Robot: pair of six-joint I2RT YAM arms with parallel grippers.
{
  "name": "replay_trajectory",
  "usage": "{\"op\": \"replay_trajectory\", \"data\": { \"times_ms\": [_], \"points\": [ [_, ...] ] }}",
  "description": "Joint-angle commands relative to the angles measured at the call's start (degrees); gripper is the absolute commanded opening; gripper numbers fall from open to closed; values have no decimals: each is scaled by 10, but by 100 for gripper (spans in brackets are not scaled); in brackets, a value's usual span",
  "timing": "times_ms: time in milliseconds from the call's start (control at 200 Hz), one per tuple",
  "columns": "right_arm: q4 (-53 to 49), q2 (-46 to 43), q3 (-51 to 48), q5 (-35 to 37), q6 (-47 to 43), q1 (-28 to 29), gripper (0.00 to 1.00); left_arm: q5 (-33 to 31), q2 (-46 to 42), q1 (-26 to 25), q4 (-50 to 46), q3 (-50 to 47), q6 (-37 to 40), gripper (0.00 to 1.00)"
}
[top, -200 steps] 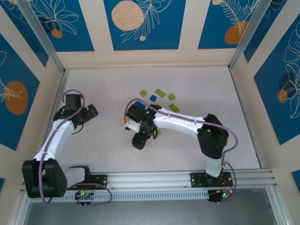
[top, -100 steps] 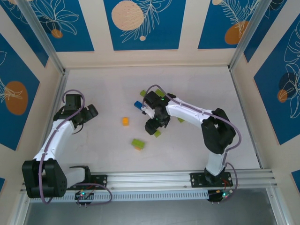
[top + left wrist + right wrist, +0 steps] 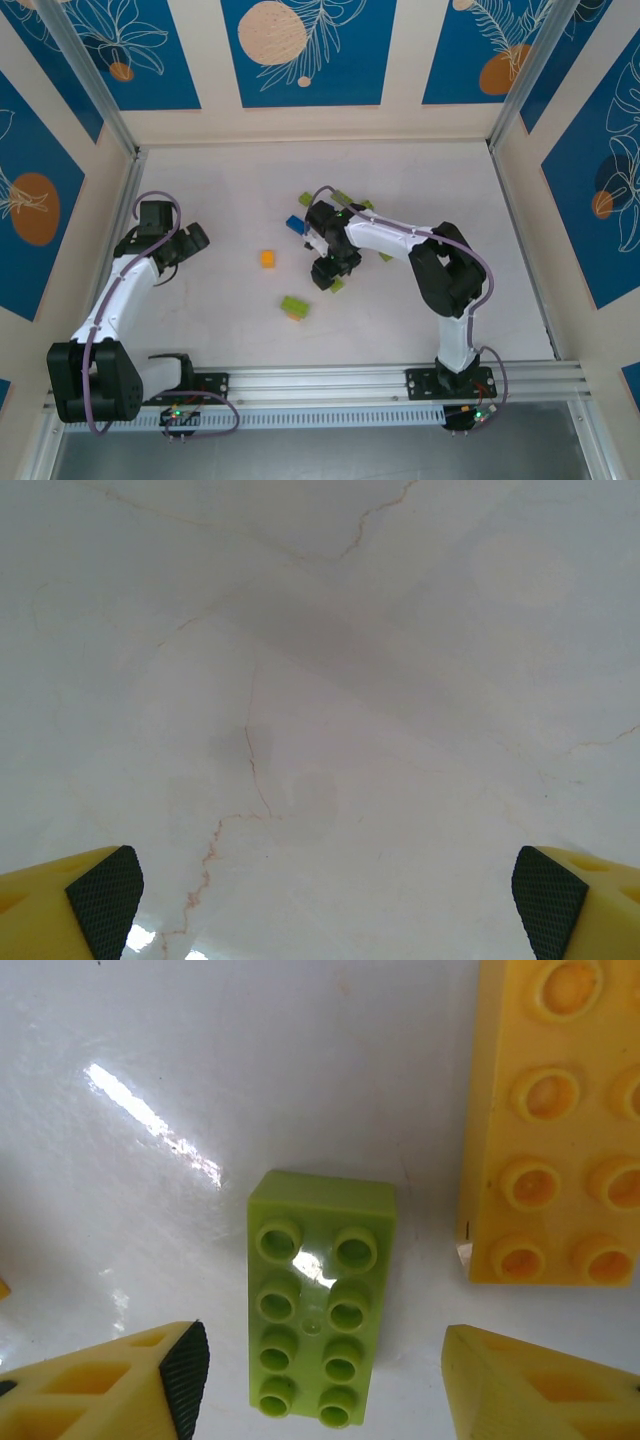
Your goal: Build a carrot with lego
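A lime green two-by-four lego brick [image 3: 320, 1325] lies studs up on the table between the fingers of my right gripper [image 3: 322, 1380], which is open. A yellow brick [image 3: 555, 1120] lies just to its right. From above, the right gripper [image 3: 328, 270] hangs over that green brick [image 3: 338, 285]. A single orange brick [image 3: 268, 259] sits to the left. A green-on-orange clump [image 3: 294, 307] lies nearer the front. A blue brick [image 3: 295, 223] and loose green bricks [image 3: 343, 197] lie behind the gripper. My left gripper [image 3: 188, 240] is open over bare table [image 3: 320, 730].
The white marbled table [image 3: 200, 180] is boxed in by walls with blue panels and metal rails [image 3: 520, 230] at both sides. The right arm's forearm [image 3: 390, 235] covers part of the brick pile. A green brick [image 3: 386, 256] peeks out beside it.
The right gripper let go of the green-on-orange clump near the front centre and moved back right to the pile, now over a green brick. The left arm has not moved.
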Motion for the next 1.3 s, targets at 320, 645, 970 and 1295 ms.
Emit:
{"op": "replay_trajectory", "data": {
  "times_ms": [320,645,970,1295],
  "points": [
    [8,34,6,-23,7,-4,57,6,5,10,4,0,-1,97],
    [6,39,14,-29,9,-4,54,7,5,10,5,0,0,97],
    [1,34,20,-30,8,0,45,9,6,10,6,0,0,97],
    [-44,-42,8,-12,13,29,38,11,5,11,6,0,-1,97]
  ]
}}
